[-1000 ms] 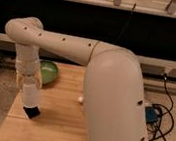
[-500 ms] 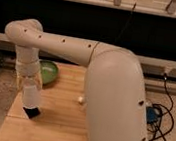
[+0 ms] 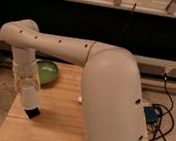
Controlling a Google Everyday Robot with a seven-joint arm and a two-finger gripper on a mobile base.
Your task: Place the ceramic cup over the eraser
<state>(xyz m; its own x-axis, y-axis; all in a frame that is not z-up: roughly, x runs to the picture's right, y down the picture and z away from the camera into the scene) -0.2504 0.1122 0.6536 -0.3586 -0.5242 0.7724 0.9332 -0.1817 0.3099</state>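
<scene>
Compared with the frame half a second earlier, the large white robot arm had barely shifted; its wrist column remained pointing down at the left side of the light wooden surface.

Camera view: the arm reached from the lower right, across the frame, to an elbow at upper left, then turned down. The end effector was at the bottom of the wrist, well above the surface near its left edge; whether it was spread or closed on the cup could not be told. The small black eraser lay on the surface below the plain white ceramic cup. A round green bowl stood just behind the wrist. A small pale object lay beside the arm's bulk. Black cables trailed on the speckled floor at right.
</scene>
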